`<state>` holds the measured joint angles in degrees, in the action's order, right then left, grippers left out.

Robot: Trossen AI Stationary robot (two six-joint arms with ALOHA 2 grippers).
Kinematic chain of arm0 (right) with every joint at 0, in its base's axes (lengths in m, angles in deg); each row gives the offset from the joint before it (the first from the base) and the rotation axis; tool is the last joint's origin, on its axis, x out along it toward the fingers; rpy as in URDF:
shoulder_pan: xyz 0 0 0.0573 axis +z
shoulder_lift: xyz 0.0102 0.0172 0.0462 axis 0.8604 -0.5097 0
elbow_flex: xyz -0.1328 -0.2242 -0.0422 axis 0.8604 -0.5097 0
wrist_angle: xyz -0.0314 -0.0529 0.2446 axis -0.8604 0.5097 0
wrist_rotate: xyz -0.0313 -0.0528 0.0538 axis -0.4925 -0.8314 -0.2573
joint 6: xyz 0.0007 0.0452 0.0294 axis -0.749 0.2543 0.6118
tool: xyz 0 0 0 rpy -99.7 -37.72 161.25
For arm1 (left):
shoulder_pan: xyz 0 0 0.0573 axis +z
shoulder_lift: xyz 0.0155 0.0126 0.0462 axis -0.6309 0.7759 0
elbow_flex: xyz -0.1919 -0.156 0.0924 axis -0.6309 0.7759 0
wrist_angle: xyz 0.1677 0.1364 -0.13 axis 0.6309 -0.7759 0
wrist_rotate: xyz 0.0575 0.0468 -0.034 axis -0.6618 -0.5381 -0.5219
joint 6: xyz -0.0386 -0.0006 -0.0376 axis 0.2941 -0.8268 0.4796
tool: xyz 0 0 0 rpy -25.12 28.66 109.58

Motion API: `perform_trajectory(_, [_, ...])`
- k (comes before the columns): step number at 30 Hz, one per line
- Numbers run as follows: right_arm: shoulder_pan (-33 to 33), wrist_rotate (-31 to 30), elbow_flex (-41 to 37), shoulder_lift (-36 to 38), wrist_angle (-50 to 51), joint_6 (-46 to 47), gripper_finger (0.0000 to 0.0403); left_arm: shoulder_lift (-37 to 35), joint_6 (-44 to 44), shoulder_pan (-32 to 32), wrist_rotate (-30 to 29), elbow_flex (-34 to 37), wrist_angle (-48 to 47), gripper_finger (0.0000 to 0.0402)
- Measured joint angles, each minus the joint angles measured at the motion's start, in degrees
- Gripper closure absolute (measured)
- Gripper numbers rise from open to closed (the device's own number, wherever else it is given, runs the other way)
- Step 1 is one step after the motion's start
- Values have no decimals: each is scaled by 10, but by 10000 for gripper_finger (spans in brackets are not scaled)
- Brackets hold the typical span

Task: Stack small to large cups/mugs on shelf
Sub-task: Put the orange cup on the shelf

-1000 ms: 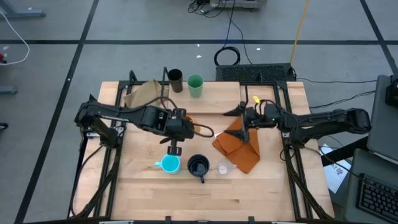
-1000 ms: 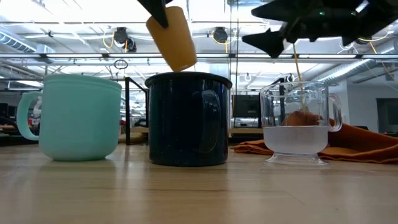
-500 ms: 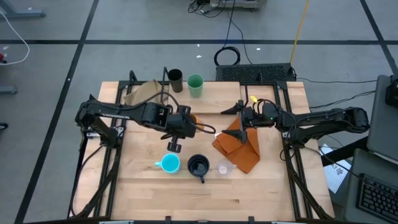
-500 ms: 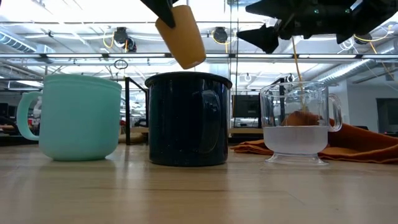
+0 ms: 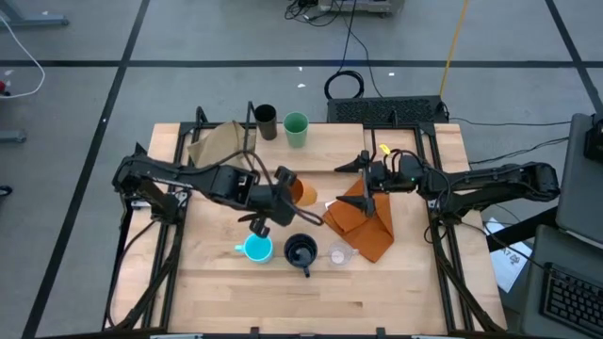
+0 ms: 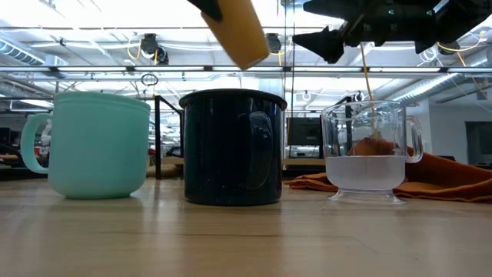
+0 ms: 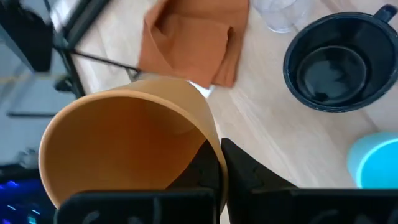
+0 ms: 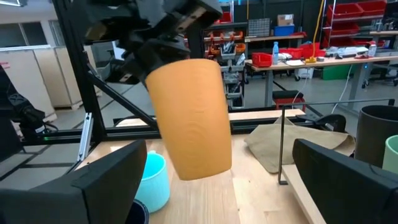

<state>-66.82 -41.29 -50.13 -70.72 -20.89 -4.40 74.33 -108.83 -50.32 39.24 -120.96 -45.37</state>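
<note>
No readable brand, label or writing on any cup or on either arm.

Left gripper was clamped shut on the rim of the orange plastic cup, one finger inside the wall, cup tilted and held in the air over mid-table, above and just far of the front row. In the low view the cup hung above the dark navy enamel handled mug, not touching it.

Right gripper was spread fully wide, holding nothing, hovering over the far edge of the rumpled orange cloth.

Front row, left to right: light blue handled mug, dark navy mug, small clear cup. They stood close together with small gaps; the clear cup sat just beside the cloth.

Dark brown cup and green cup stood side by side at the table's far edge, apart from each other. A tan crumpled cloth lay far left.

The wooden tabletop had bare room along the near edge and on the near left.
</note>
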Motion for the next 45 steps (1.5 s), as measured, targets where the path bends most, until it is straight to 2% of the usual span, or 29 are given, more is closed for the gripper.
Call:
perform_trajectory(7, [0, 0, 0, 0, -4, 0, 9, 0, -40, -25, -31, 0, 19, 401])
perform_trajectory(18, [0, 0, 0, 0, -6, 4, 9, 0, -34, -25, -33, 0, 19, 401])
perform_trajectory(27, [0, 1, 0, 0, -6, 6, 9, 0, 44, 21, 31, 0, 0, 401])
perform_trajectory(34, [0, 56, 0, 0, -1, 20, 9, 0, 67, 37, 76, -3, -24, 401])
perform_trajectory(40, [0, 59, 0, 0, 7, 20, 9, 8, 60, 41, 79, -43, -62, 401])
perform_trajectory(45, [0, 59, 0, 0, 14, 19, 9, 32, 36, 46, 106, -102, -75, 401])
